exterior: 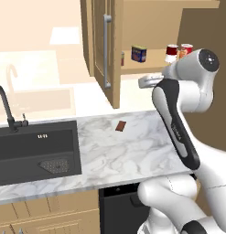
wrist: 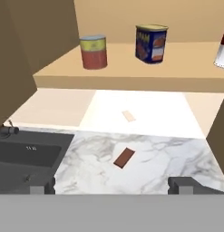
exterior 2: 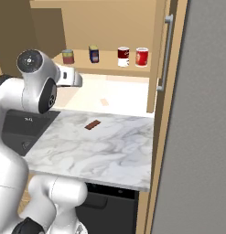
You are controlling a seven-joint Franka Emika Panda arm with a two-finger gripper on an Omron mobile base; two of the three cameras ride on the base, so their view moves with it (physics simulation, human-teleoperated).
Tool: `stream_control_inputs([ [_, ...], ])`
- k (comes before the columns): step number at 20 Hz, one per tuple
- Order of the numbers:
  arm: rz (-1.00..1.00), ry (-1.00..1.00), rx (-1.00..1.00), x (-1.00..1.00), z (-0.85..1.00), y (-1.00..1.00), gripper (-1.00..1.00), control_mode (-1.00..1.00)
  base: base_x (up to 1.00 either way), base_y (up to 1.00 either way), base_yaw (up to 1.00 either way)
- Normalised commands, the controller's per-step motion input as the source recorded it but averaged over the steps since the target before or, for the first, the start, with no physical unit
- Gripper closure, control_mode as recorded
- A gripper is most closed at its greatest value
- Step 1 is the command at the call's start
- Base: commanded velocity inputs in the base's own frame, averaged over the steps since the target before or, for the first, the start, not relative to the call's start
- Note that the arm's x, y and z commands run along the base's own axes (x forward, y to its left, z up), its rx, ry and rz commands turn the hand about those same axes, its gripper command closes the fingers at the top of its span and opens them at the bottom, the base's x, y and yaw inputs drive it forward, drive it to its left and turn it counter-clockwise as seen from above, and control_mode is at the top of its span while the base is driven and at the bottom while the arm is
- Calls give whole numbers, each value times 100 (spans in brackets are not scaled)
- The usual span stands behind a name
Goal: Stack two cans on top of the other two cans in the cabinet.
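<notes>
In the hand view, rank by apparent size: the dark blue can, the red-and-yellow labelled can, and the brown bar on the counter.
1. Dark blue can with yellow label patch.
2. Grey-topped can with red-and-yellow label, a little smaller; it may stand further off, so unsure.
3. Flat brown bar on the marble counter, clearly smallest.

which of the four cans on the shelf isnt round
The dark blue can with the yellow label patch: its body is boxy with rounded corners. The red-and-yellow can left of it and the two red ones are plain cylinders.
</notes>
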Motion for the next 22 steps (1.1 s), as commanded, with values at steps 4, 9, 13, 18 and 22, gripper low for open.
stream_control_inputs([
  [4,2,0,3,16,34,10,-100,-100,0,0,0],
  [9,2,-1,1,32,14,7,-100,-100,0,0,0],
  [13,3,-4,0,37,10,5,-100,-100,0,0,0],
  [18,4,-3,0,34,1,10,-100,-100,0,0,0],
  [22,6,-8,0,36,0,9,-100,-100,0,0,0],
])
